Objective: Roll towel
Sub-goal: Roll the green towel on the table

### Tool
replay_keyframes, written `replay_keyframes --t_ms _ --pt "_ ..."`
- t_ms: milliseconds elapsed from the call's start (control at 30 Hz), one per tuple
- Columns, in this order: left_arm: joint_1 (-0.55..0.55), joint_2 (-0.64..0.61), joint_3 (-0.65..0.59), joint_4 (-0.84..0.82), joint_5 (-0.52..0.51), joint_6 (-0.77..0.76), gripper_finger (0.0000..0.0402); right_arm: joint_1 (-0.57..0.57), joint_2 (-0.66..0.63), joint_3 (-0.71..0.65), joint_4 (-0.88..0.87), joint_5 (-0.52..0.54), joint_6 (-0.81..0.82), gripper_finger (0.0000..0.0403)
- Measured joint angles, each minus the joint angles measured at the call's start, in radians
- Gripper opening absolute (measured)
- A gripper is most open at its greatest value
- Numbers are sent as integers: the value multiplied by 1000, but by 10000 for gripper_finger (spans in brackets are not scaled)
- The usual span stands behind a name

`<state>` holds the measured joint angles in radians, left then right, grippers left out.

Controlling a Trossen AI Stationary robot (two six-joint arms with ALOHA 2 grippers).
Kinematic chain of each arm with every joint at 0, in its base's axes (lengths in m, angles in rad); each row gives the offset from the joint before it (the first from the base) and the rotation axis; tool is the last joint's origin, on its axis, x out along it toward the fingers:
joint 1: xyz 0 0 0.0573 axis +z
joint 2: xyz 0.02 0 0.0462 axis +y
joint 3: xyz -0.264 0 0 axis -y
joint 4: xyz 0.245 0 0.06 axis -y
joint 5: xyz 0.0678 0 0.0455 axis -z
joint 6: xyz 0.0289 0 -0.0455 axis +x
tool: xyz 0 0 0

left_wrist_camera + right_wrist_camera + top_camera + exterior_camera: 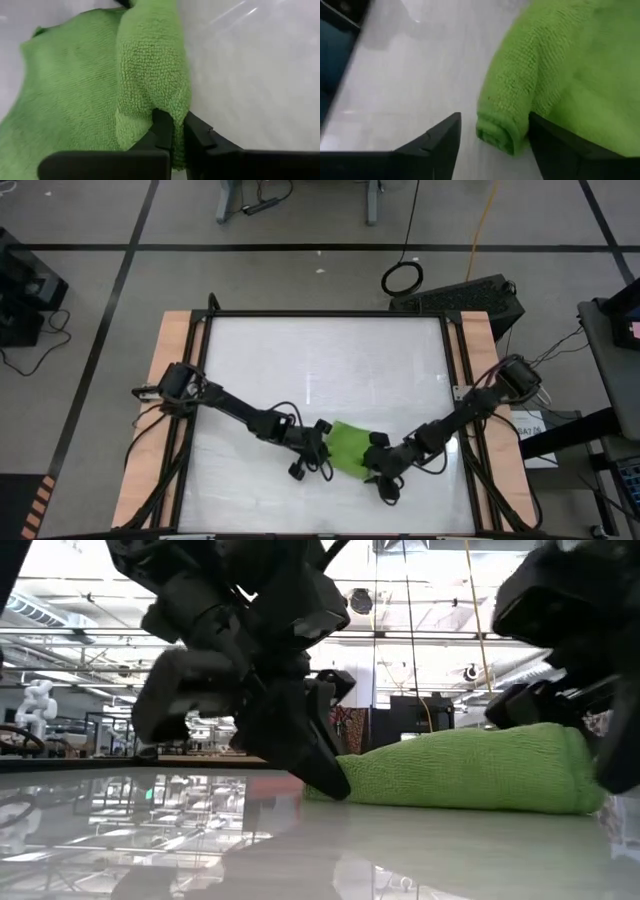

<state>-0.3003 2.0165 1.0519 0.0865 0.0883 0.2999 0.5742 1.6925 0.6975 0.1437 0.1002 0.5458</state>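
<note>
White worktop (pixel 300 370), green towel (pixel 347 446) partly rolled between both arms.
Left gripper (pixel 174 131) jaws pinched shut on the fold's end; right gripper (pixel 492 137) jaws stood wide, rolled end between them, ungripped. Soft, limp cloth seemed best held by the roll's ends.

In the high view both grippers cover the towel's (pixel 347 446) ends, so its folds there can't be read. Low view: right gripper (pixel 600 730) cut off by the edge, hiding that towel end. Left wrist view: towel runs off the edge, far corner blurred.
</note>
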Motion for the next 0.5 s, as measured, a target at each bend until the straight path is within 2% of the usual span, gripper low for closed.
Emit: replay_keyframes --t_ms 200,333,500 --pt "55 2 -1 26 193 -117 24 89 -68 -2 -90 209 -71 218" --pt "80 3 -2 41 277 -185 25 148 -108 -2 -140 360 -151 212" --pt "103 4 -3 60 351 -266 26 219 -98 -1 -72 451 -282 210"
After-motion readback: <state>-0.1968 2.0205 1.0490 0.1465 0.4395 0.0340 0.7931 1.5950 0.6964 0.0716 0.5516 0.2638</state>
